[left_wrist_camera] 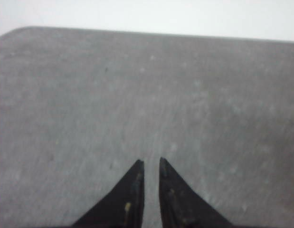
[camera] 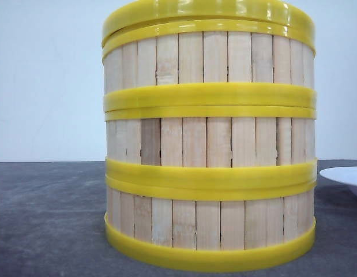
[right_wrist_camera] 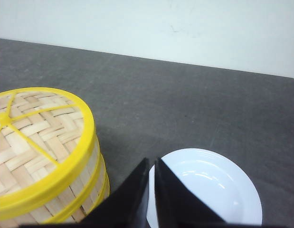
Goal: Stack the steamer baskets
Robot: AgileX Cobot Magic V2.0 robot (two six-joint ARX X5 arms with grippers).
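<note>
Three steamer baskets stand in one stack close to the front camera: the bottom one (camera: 207,222), the middle one (camera: 207,141) and the top one (camera: 207,57), each with pale slat walls and yellow rims. A yellow-rimmed lid (camera: 207,11) lies on top of the stack. The right wrist view shows the lid's woven top (right_wrist_camera: 37,137) and the slat wall under it (right_wrist_camera: 80,197). My right gripper (right_wrist_camera: 151,161) is shut and empty, raised beside the stack. My left gripper (left_wrist_camera: 150,162) is shut with nothing in it, over bare table. Neither gripper shows in the front view.
A white plate (right_wrist_camera: 213,185) lies on the dark grey table (right_wrist_camera: 184,104) right of the stack; its rim (camera: 345,176) shows at the front view's right edge. A pale wall stands behind the table's far edge.
</note>
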